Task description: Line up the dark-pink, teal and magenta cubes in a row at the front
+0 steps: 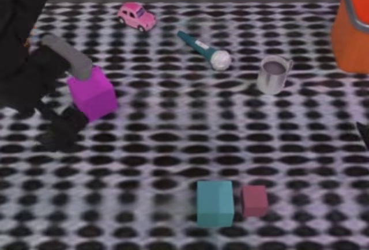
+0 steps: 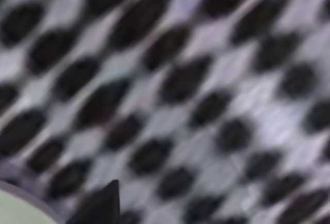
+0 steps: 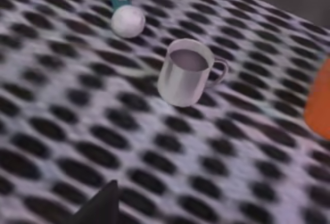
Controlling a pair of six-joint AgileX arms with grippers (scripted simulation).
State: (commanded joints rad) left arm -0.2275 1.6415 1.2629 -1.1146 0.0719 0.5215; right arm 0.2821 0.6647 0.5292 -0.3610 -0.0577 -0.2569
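The teal matte cube and the smaller dull dark-pink matte cube already sit side by side near the counter's front edge, right of its middle, just beside each other with a thin gap between them. The large bright magenta-purple matte cube is well apart from them, toward the counter's left edge and nearer the back than the front.

The step in hand looks like fetching this last cube. The left arm reaches toward it, but the left hand is still short of the magenta cube, over bare counter to its front-left; the left wrist view shows the black-and-white patterned counter, a dark fingertip and the edge of a round pale-green thing at the lower left. The right arm is parked at the counter's right edge, its hand out of the top view.

Next, the magenta cube must travel to the front edge and come down just left of the teal cube, square with the pair and without nudging them.
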